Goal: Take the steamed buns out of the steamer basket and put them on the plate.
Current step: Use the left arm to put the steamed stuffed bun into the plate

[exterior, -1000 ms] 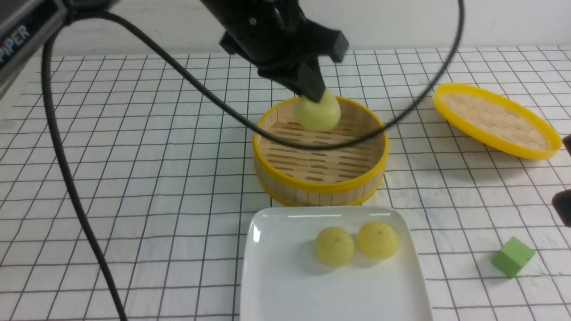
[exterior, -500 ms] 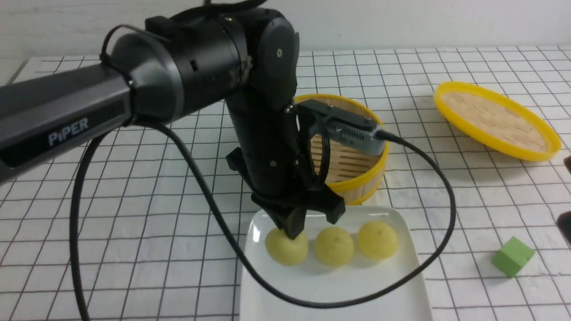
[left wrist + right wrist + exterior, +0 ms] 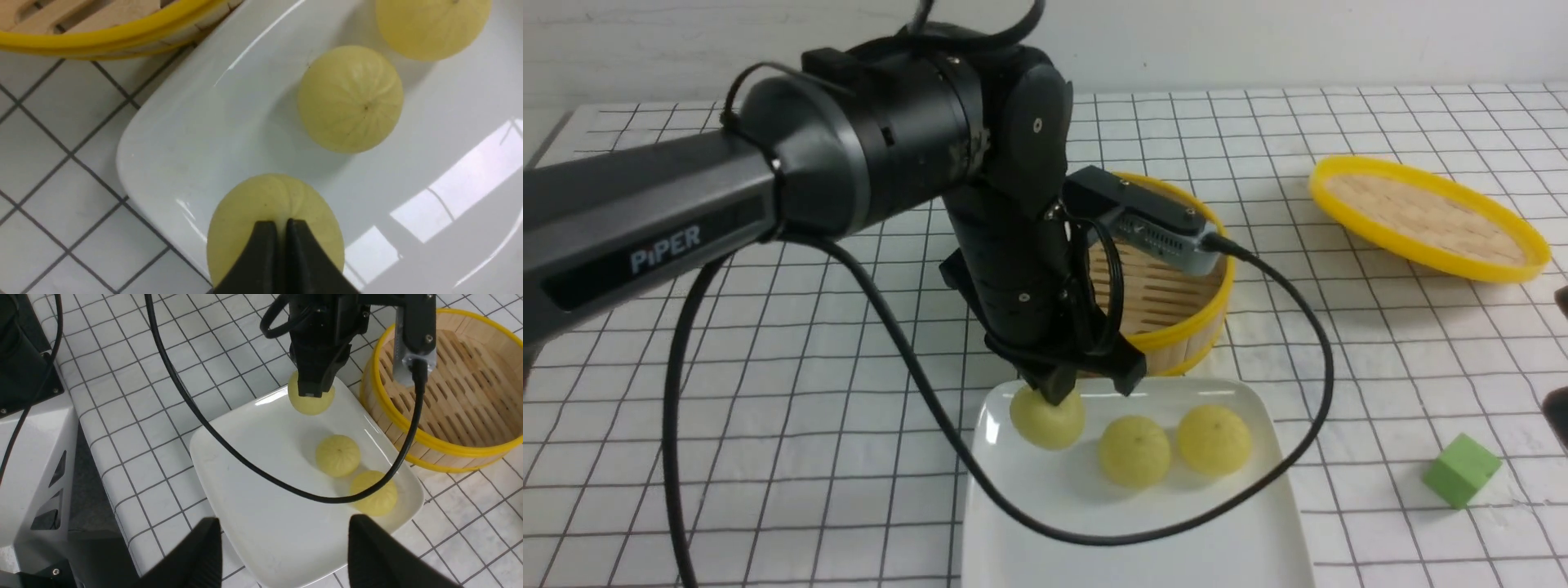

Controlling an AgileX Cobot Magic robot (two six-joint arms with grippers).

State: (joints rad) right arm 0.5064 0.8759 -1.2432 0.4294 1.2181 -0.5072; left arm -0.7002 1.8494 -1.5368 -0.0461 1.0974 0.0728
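Left wrist view shows your left end effector [image 3: 279,223] pinched shut on the crown of 1 steamed bun [image 3: 245,204] at a corner of the plate [image 3: 184,134]. Judge it soft and light, so hold gently there.

Table [image 3: 768,457], white cover with black grid, carried: basket [image 3: 1186,347] at centre; plate [image 3: 1217,531] just before it; lid [image 3: 1425,216] far right; green cube [image 3: 1462,469] near right.

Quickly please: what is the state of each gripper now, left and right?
Left gripper: closed, pinching the top of a steamed bun.
Right gripper: open, holding nothing.
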